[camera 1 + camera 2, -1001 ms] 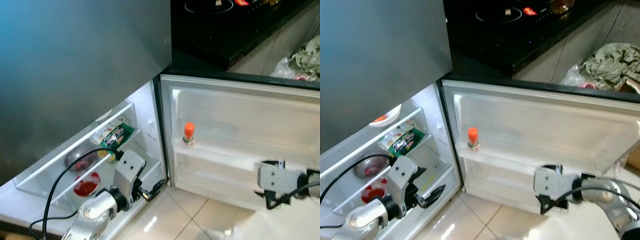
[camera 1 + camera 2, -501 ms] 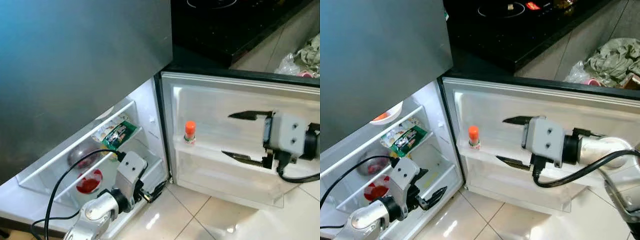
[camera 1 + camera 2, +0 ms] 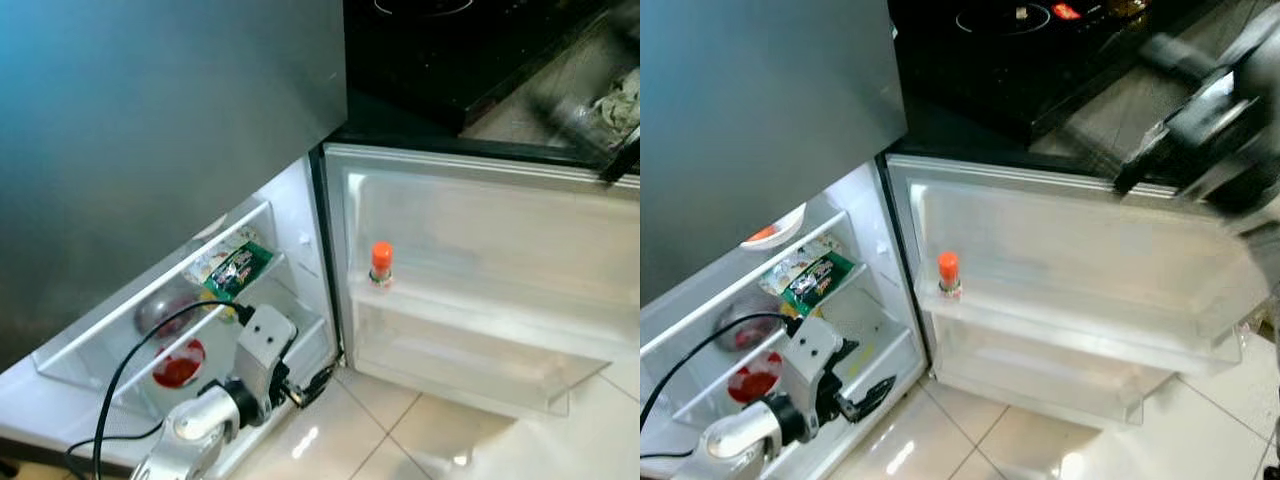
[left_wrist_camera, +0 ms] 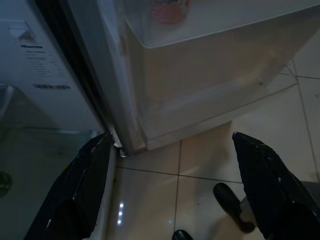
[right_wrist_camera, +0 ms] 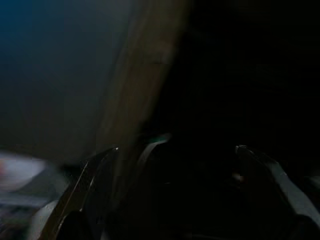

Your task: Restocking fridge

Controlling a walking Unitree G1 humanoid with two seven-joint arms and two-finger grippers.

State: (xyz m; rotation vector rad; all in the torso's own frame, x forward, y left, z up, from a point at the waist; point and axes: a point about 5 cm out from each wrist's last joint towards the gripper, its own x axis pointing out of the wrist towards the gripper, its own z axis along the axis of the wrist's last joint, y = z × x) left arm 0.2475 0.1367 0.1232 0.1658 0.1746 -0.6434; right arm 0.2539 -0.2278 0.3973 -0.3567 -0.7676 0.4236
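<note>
Nearest the camera, the left gripper (image 3: 862, 392) hangs low by the fridge's bottom corner, fingers spread apart and empty, its silver arm bent at the robot's left side with a black cable looping over it. Just behind it, the open fridge compartment (image 3: 290, 300) holds a green packet (image 3: 236, 270) on the upper shelf and a red-lidded container (image 3: 178, 366) below. To the right, the open fridge door (image 3: 480, 270) carries a single orange-capped bottle (image 3: 380, 264) standing upright at the left end of its upper door shelf (image 3: 470, 320); the rest of that shelf and the one beneath look free. Farther up, the right gripper (image 3: 1200, 125) is raised above the door's top edge, heavily blurred; its wrist view shows two dark fingers parted with nothing between them. Judging from this, the next item should go upright beside the bottle, lowered slowly so the door does not swing.
</note>
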